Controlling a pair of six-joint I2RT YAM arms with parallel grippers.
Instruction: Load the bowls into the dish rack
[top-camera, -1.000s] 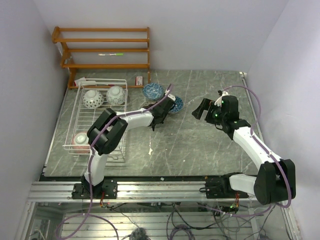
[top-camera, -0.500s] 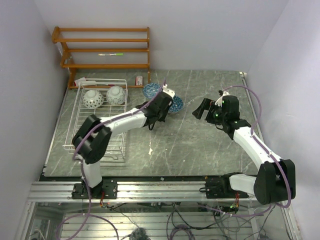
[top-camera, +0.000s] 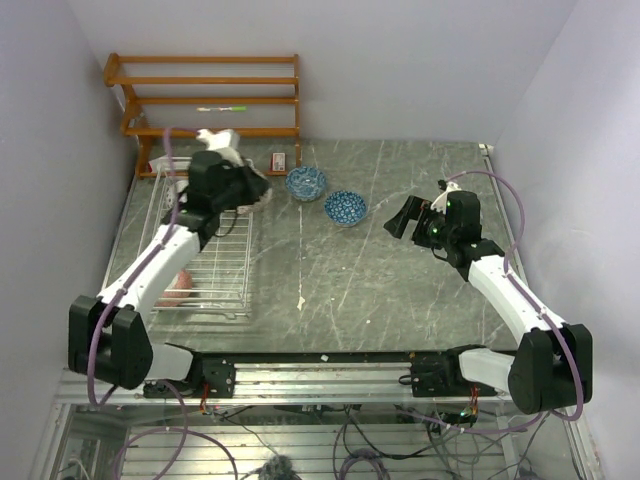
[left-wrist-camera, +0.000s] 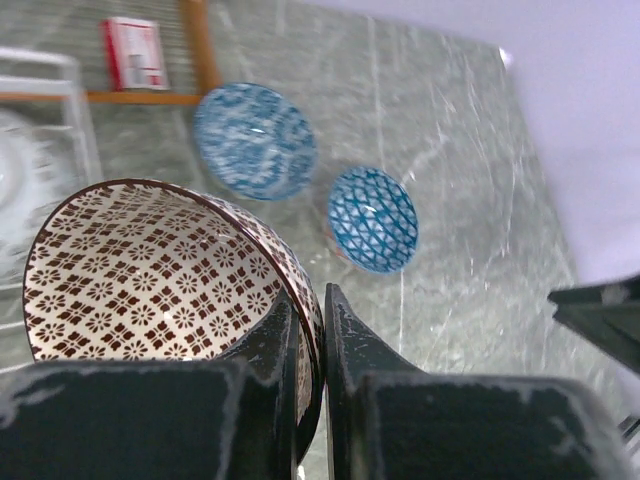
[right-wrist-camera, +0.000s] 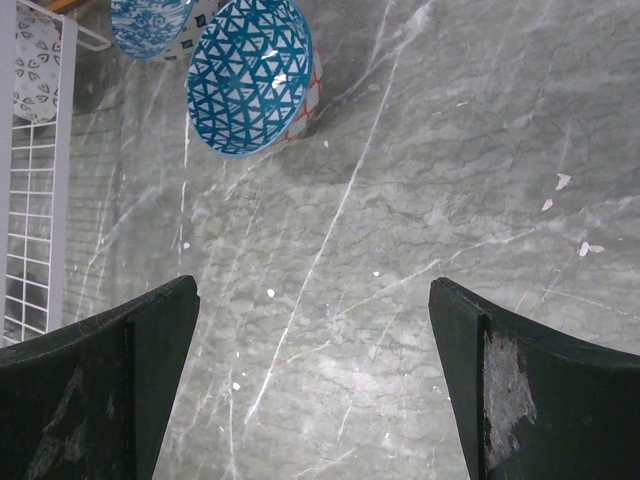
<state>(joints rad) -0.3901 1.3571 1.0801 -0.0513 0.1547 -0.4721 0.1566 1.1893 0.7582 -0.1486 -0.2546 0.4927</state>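
My left gripper (left-wrist-camera: 310, 335) is shut on the rim of a brown-and-white patterned bowl (left-wrist-camera: 150, 270), one finger inside and one outside. In the top view the left gripper (top-camera: 250, 190) hangs over the far right corner of the white wire dish rack (top-camera: 205, 270). Two blue bowls stand on the table: a mottled one (top-camera: 305, 182) (left-wrist-camera: 255, 140) and a triangle-patterned one (top-camera: 345, 207) (right-wrist-camera: 250, 75). A reddish bowl (top-camera: 177, 288) lies in the rack's near end. A white patterned bowl (right-wrist-camera: 35, 50) sits at its far end. My right gripper (top-camera: 405, 217) (right-wrist-camera: 315, 340) is open above bare table, right of the blue bowls.
An orange-brown wooden shelf unit (top-camera: 205, 100) stands against the back wall behind the rack. A small red-and-white box (top-camera: 280, 160) (left-wrist-camera: 135, 52) lies at its foot. The table (top-camera: 400, 300) is grey marble with white flecks; walls close in on the left and right.
My left gripper has closed on the brown bowl beside the blue bowls and swung left with it to above the rack. The right arm has not moved.
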